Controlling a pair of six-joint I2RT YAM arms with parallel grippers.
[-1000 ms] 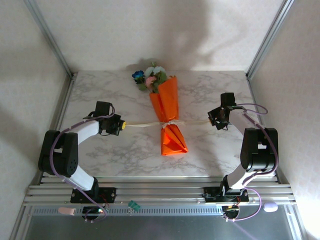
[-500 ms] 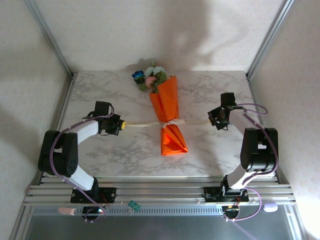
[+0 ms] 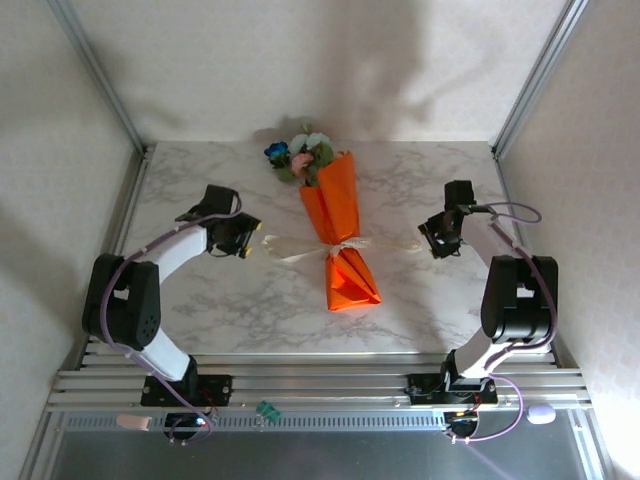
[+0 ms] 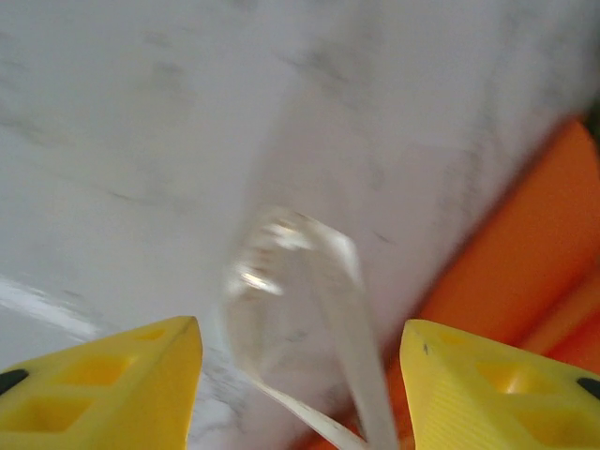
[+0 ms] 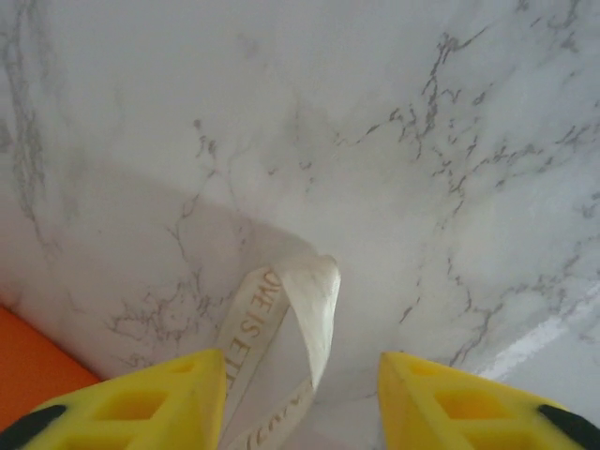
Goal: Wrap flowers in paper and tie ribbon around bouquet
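The bouquet (image 3: 345,280) lies on the middle of the bench (image 3: 200,300), its flowers (image 3: 303,155) toward the far edge and its narrow end toward the arms. The ribbon (image 3: 342,245) crosses the cone's pinched waist, with one tail trailing left and one right over the marble. The left fingers (image 3: 243,238) stand open just beside the left tail's end. The left wrist view is blurred, but it shows that end curling up loose in the gap between them, gripped by neither. The right fingers (image 3: 440,240) are also parted, and the right tail's curled, printed tip lies on the bench between them, untouched.

The main risk is the tie itself. From above I cannot tell whether the waist holds a true knot or only a crossing. If it is slack, the springy orange paper (image 3: 335,200) may push outward and the cone may open.

The second risk is a snag. Both tail ends curl upward inside the open fingers, so an arm pulling away low or sideways could hook one. That would drag the ribbon, loosening the tie or swinging the light bouquet round. Lifting straight up first looks safer to me, as does checking the knot
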